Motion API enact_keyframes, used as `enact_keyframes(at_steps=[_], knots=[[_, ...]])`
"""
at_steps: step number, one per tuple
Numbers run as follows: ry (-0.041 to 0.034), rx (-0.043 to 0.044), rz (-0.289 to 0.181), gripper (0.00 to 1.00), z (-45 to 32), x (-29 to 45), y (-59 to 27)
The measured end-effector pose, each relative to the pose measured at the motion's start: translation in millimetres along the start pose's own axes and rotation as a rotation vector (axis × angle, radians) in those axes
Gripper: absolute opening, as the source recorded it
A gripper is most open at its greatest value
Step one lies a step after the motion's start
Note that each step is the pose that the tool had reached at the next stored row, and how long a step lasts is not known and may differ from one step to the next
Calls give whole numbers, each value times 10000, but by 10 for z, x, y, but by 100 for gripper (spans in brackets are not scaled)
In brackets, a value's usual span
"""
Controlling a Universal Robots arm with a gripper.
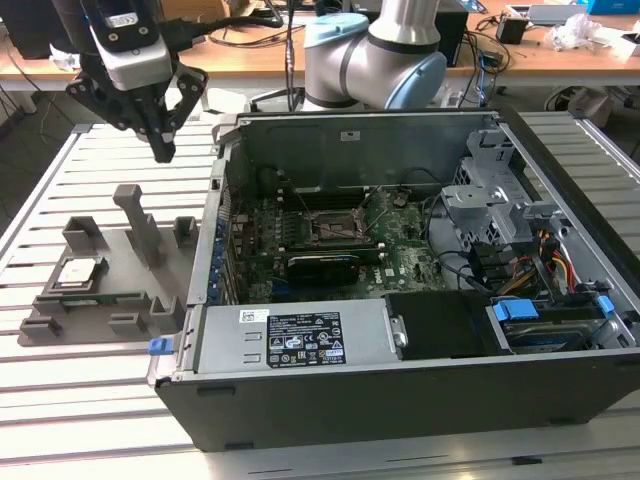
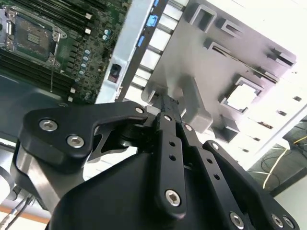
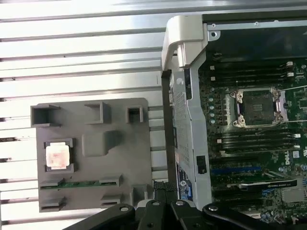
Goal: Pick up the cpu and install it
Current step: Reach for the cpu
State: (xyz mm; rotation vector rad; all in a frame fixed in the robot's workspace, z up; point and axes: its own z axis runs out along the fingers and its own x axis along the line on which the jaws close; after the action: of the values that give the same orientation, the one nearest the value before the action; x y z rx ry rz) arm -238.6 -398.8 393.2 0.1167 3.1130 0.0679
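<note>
Closest to the lens, the gripper (image 2: 165, 101) is seen with its fingers pressed together and nothing held between them. It is hung above the fixture (image 3: 91, 167), near its upright post (image 1: 135, 215), touching neither. The cpu (image 3: 58, 156) is seated in a pocket of that fixture, apart from the gripper. Beside the fixture, an open computer case (image 1: 400, 120) is laid on the slatted table (image 1: 70, 400), its motherboard socket (image 3: 256, 108) seen inside.

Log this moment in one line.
gripper: shut, empty, raised near fixture | cpu: lying in fixture, untouched | socket: no cpu in it
</note>
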Motion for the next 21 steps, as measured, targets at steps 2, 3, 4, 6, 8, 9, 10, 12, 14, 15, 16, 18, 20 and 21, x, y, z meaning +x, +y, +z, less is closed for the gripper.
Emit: enact_keyframes(at_steps=[2,3,4,6,8,9,10,12,14,15,16,18,20,21], knots=[[0,0,-2,11,-2,78,-6],[1,1,-2,11,-4,115,-9],[1,1,-1,11,-5,143,-11],[-1,0,0,11,-6,230,-17],[0,0,-2,11,-8,293,-22],[0,0,-3,11,-9,326,-25],[0,1,-1,11,-10,368,-28],[0,0,-1,11,-13,462,-35],[-1,0,-2,11,-15,560,-42],[0,1,-2,11,-16,591,-44],[-1,0,0,11,-17,648,-48],[-1,0,-1,11,-19,713,-53],[-2,0,-3,11,-22,824,-62],[-3,0,-1,11,-22,858,-64]])
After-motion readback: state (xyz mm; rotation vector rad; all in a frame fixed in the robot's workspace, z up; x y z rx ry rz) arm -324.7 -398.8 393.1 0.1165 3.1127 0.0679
